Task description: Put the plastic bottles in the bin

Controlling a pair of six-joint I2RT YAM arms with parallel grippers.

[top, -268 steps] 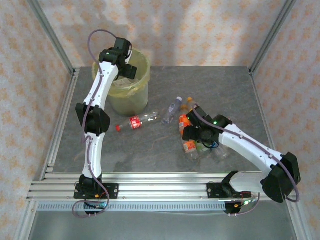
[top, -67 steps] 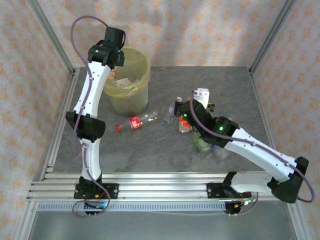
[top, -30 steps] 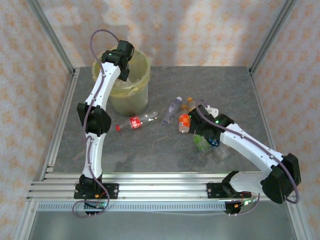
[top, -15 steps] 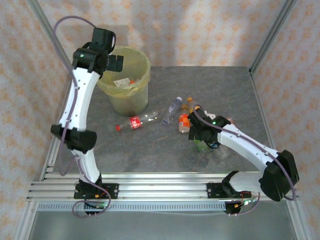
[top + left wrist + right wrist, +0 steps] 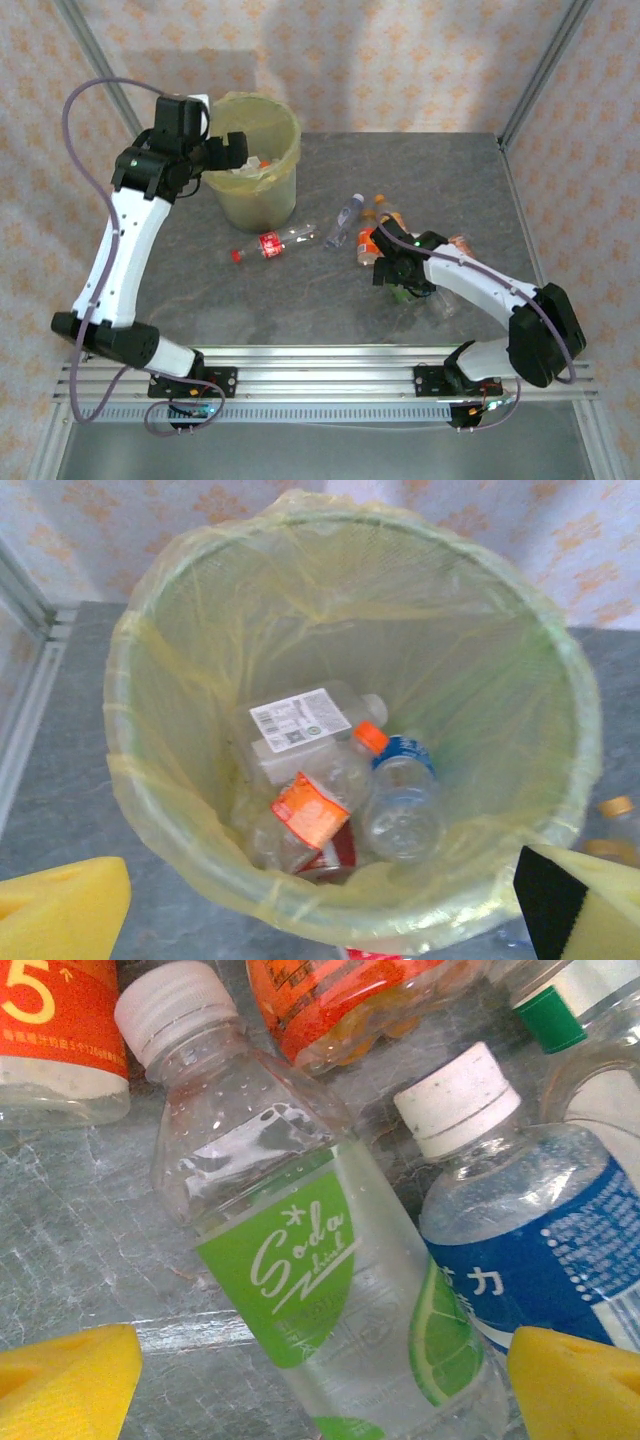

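The pale yellow-green bin [image 5: 262,175] with its yellow bag stands at the back left. In the left wrist view the bin [image 5: 300,600] holds several plastic bottles, among them an orange-labelled one [image 5: 310,813] and a blue-labelled one [image 5: 402,790]. My left gripper [image 5: 226,150] hangs open and empty above the bin's near-left rim; its yellow fingertips [image 5: 62,915] flank the rim. My right gripper [image 5: 396,274] is open, low over the bottle pile. A green-labelled soda bottle [image 5: 320,1260] lies between its fingers [image 5: 65,1380], beside a blue-labelled bottle [image 5: 545,1250].
A red-labelled bottle [image 5: 268,245] lies alone in front of the bin, a small clear one [image 5: 345,218] to its right. Orange-labelled bottles [image 5: 369,244] and clear ones [image 5: 441,301] crowd around the right gripper. A metal frame post [image 5: 100,60] rises behind the left arm.
The left arm has swung its elbow out to the left and its gripper has risen beside the bin's rim. The right gripper has settled a little lower and left on the pile.
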